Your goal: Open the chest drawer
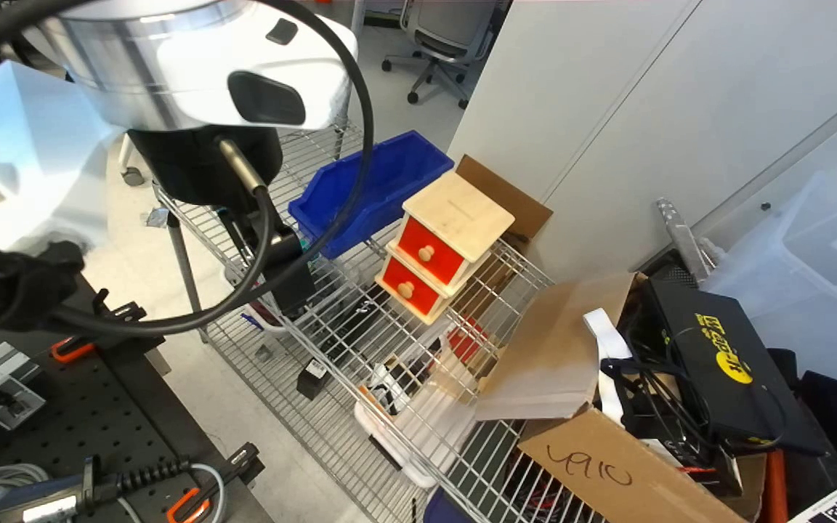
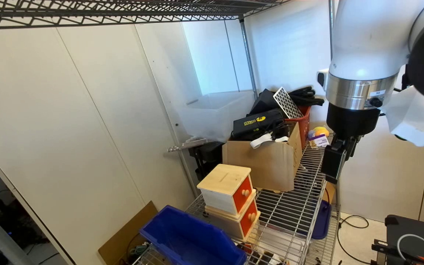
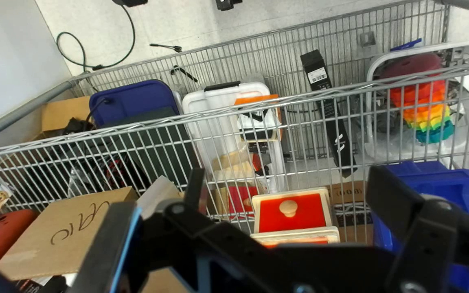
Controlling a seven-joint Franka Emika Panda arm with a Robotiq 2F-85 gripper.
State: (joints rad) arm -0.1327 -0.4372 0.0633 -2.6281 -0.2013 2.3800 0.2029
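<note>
The chest [image 1: 466, 207] is a light wooden box with two red-fronted drawers, one above the other, on a wire shelf. In an exterior view, the upper drawer [image 1: 413, 240] and lower drawer [image 1: 422, 299] sit flush in the body, each with a pale round knob. My gripper [image 3: 286, 186] stands wide open, apart from the chest, with nothing held. From the wrist, the lower drawer's knob [image 3: 288, 208] shows between the fingers, while the gripper body hides most of the upper drawer. In an exterior view, the gripper [image 2: 334, 165] hangs in front of the shelf's front edge, higher than the chest's top.
A blue bin [image 2: 193, 235] stands beside the chest on one side. Along the shelf on the other side is an open cardboard box [image 2: 261, 162] full of cables and gear. The wire shelf [image 1: 389, 349] has a raised front rail. A wall [image 2: 87, 110] rises behind.
</note>
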